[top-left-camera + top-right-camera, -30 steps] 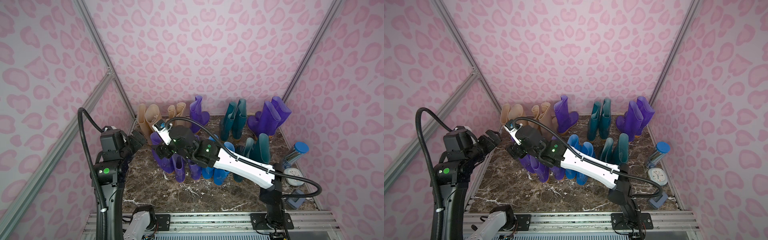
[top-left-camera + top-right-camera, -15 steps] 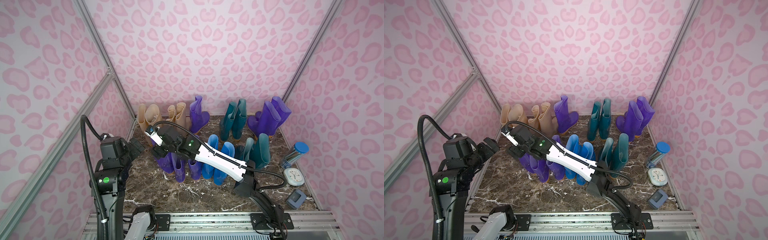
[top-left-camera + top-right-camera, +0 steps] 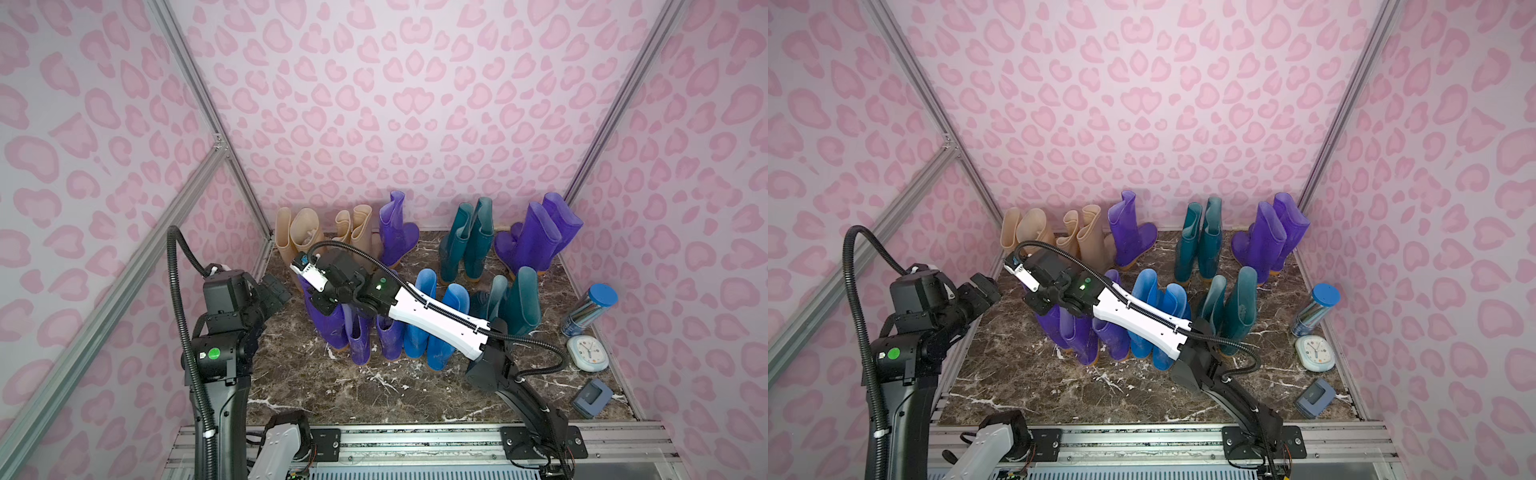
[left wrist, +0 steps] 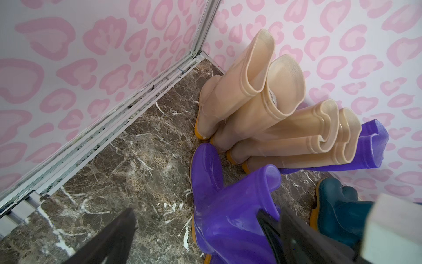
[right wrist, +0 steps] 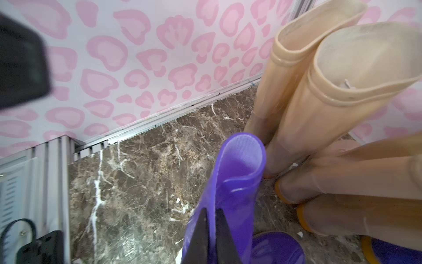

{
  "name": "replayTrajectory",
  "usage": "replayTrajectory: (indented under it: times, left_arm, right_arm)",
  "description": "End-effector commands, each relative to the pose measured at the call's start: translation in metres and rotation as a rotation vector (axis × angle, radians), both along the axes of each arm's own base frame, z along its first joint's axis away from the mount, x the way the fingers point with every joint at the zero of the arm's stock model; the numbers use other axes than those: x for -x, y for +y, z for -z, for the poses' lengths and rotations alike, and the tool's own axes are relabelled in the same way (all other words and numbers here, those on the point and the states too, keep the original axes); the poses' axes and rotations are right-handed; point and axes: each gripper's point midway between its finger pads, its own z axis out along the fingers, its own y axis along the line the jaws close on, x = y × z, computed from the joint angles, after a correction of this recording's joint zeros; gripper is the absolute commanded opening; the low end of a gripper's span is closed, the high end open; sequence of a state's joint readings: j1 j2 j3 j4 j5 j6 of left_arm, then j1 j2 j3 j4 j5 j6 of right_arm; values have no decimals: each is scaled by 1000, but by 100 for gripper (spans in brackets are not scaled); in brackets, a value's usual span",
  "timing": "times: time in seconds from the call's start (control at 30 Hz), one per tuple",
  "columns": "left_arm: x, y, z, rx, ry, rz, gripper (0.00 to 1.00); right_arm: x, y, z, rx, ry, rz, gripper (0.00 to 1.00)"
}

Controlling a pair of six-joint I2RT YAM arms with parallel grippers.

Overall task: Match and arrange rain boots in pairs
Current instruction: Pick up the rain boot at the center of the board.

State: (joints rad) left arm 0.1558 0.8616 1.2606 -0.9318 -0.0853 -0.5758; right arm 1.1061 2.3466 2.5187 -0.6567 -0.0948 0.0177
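My right gripper [image 5: 211, 230] pinches the cuff of the purple boot [image 5: 237, 178], apparently shallowly, left gripper [image 3: 277, 291] wide at nine o'clock; glossy rubber could slip on lifting, toppling beige boots [image 5: 319, 91] at twelve.

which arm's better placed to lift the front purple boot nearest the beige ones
Right. The right fingers are pinched shut on the purple boot at its rim, as the right wrist view shows. The left fingers stand open nearby, holding nothing.
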Motion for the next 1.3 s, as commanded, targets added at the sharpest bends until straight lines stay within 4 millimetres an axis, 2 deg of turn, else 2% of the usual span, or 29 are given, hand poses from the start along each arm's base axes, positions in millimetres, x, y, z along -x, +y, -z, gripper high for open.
replayTrajectory:
  times: [0.0,0.03,0.13,0.27,0.4,0.53,0.67,0.8,0.87,1.0,1.17,1.27]
  left_arm:
    - [-3,2,-11,-21,-33,1,99]
    - [-3,2,-13,-24,-36,0,99]
    - [-5,1,-16,-20,-44,4,99]
    - [-4,2,-19,-21,-51,2,99]
    - [-3,0,-20,-15,-58,5,99]
    - [-3,-2,-22,-10,-67,13,99]
    - [-14,-13,-27,28,-98,77,100]
    - [-20,-19,-40,45,-140,110,98]
    - [-22,-24,-46,55,-153,135,98]
    - [-27,-34,-56,82,-190,193,95]
    - [-40,-51,-58,139,-209,284,91]
    - [-49,-60,-57,167,-208,331,90]
  right_arm:
    - [7,1,-47,-140,19,-1,0]
    - [10,-6,-73,-188,7,7,0]
    - [20,-18,-113,-293,20,-23,0]
    - [28,-34,-142,-375,39,-51,0]
    - [27,-49,-167,-428,15,-29,0]
    - [24,-71,-204,-487,-81,13,0]
    - [17,-95,-243,-525,-170,46,0]
    - [15,-130,-293,-621,-261,114,0]
    - [2,-154,-309,-654,-300,206,0]
    - [-50,-220,-319,-691,-306,424,0]
    - [-103,-291,-315,-717,-305,584,0]
    - [-132,-312,-301,-698,-267,618,0]
